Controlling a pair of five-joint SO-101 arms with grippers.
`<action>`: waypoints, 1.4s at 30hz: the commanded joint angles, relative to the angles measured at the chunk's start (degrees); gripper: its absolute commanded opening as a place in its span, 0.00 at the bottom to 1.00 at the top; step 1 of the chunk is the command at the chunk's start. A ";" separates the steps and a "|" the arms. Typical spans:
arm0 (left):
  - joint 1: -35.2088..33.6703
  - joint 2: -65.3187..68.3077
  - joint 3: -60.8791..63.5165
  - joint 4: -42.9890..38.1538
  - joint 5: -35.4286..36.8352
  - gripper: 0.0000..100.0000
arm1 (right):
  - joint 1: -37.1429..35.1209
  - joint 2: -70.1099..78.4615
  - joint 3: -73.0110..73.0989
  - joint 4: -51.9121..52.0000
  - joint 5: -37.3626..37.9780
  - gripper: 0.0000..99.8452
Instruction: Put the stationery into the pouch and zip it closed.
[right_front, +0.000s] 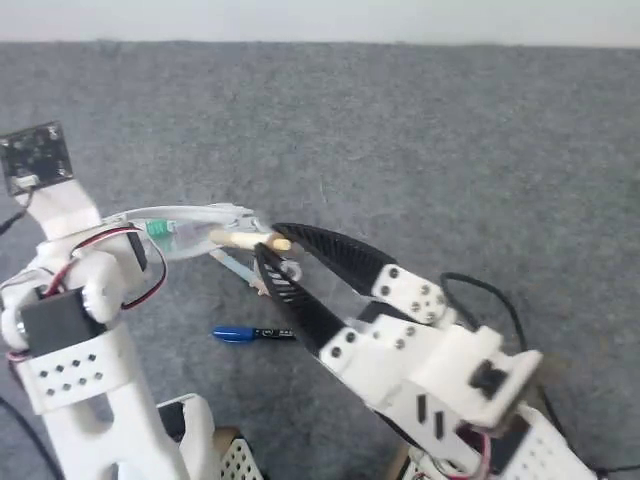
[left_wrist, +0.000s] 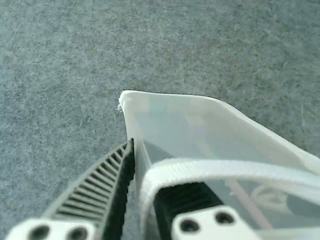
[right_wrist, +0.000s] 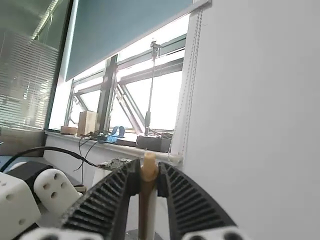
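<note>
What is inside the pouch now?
Through the pouch wall a green thing shows. The pencil, held by the right gripper, lies at its mouth. The left arm covers the rest.

My right gripper (right_wrist: 148, 167), matt black ribbed plastic, clamps a pale bare-wood stick (right_wrist: 147, 205); my left gripper (left_wrist: 139, 150) pinches the smooth, frosted plastic pouch (left_wrist: 200, 125), edged with woven tape, over rough grey felt (left_wrist: 60, 75).

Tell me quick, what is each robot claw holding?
Left gripper: closed on the pouch edge.
Right gripper: closed on a wooden pencil.
</note>
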 joint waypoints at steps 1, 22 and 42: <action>0.79 0.97 -0.22 -0.53 -0.70 0.01 | -0.57 -0.66 4.22 -10.42 3.78 0.01; 0.53 0.97 -0.22 -0.53 -0.53 0.01 | -0.66 12.35 10.55 -22.29 3.52 0.01; 0.44 0.97 0.48 -0.62 -0.70 0.01 | -6.81 34.95 11.87 -25.80 7.74 0.21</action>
